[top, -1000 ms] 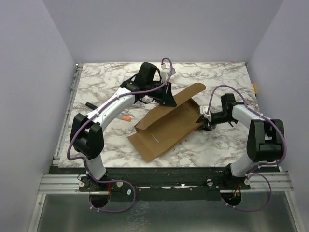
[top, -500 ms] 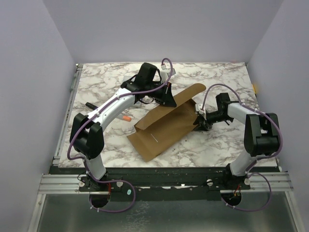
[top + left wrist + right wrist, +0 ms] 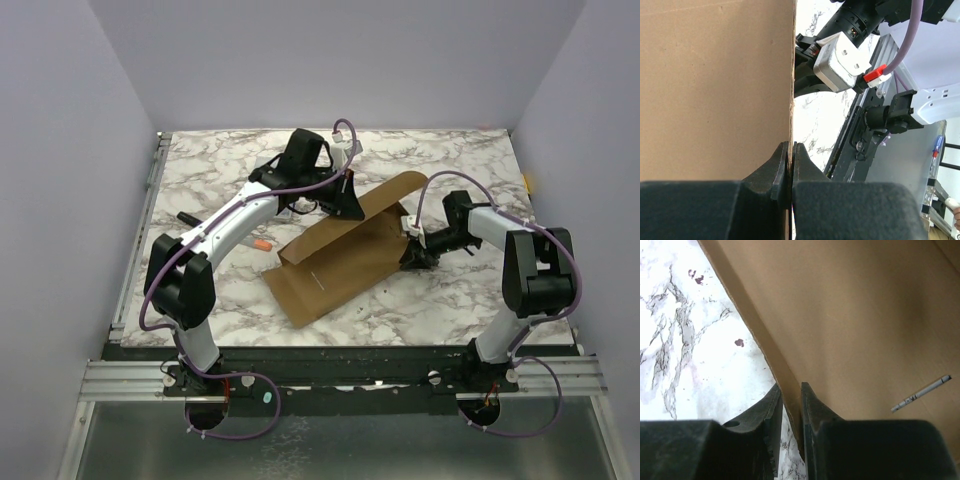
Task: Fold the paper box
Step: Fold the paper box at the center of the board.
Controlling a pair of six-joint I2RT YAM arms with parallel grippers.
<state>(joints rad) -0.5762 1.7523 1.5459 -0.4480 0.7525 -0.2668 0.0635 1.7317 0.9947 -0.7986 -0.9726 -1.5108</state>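
Observation:
The paper box (image 3: 340, 262) is a brown cardboard sheet lying slantwise mid-table, its far part raised. My left gripper (image 3: 350, 205) holds that raised far edge from above. In the left wrist view it (image 3: 791, 160) is shut on the thin edge of the paper box (image 3: 715, 85). My right gripper (image 3: 410, 255) is low at the sheet's right side. In the right wrist view it (image 3: 792, 405) has its jaws closing around a narrow upturned flap of the paper box (image 3: 855, 315), one finger on each face.
A small orange thing (image 3: 262, 244) lies on the marble table (image 3: 440, 310) left of the sheet, and a dark stick (image 3: 185, 217) lies further left. A white mark (image 3: 921, 393) sits on the cardboard. Purple walls surround the table.
My right gripper has moved only slightly left at the sheet's right flap and its jaws have narrowed around it. The sheet's right side has been pushed slightly left. The left gripper has held still.

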